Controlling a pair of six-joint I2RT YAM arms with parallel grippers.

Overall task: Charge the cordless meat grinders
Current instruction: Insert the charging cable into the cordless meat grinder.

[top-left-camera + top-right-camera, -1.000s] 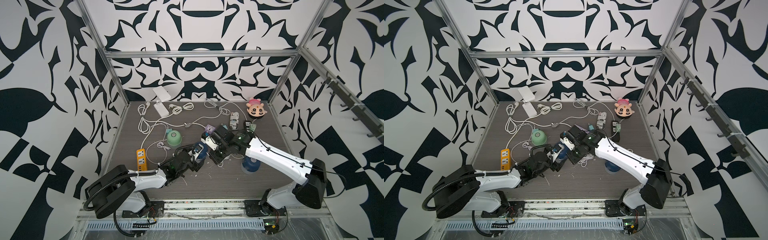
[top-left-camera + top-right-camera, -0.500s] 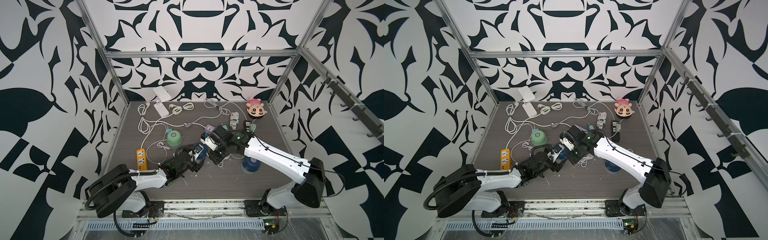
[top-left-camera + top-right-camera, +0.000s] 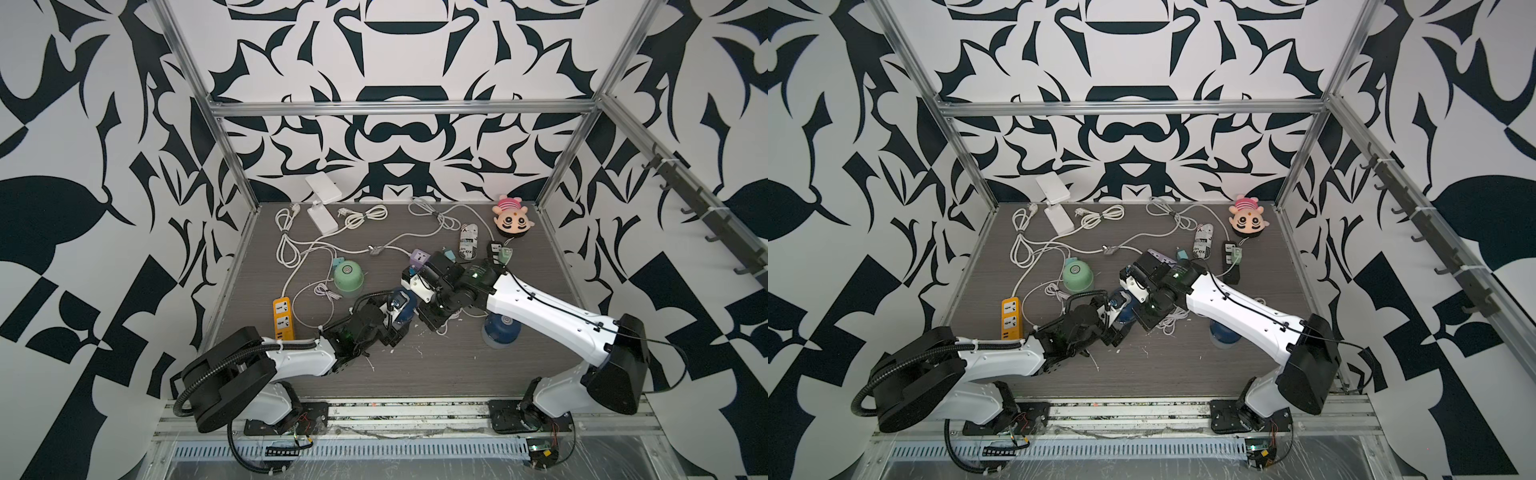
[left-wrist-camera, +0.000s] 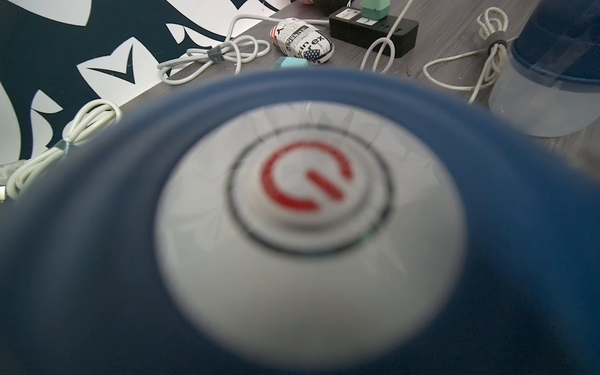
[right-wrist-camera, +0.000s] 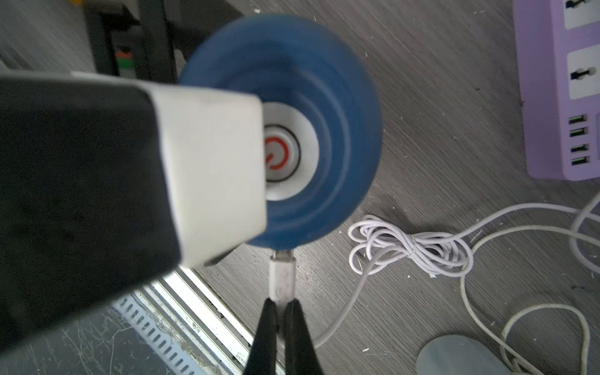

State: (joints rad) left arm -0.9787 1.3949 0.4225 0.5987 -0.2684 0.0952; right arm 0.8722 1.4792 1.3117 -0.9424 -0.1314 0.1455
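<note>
Near the table's [image 3: 457,374] middle, toward its front edge, the left gripper [image 3: 395,319] stands wide around a navy grinder [image 3: 402,302], apparently bracing it. The right gripper [image 5: 281,303] pinches a white plug [image 5: 281,276], whose tip sits at the grinder's lower rim. Keep the grinder still, square the plug to the port, which is hidden, and press straight and gently.

1. The walls [image 3: 395,50] are white with big black shapes.
2. Shiny metal bars [image 3: 399,109] make a frame.
3. The table [image 3: 436,365] is grey wood.
4. Dark hooks [image 3: 670,171] hang on one side.
</note>
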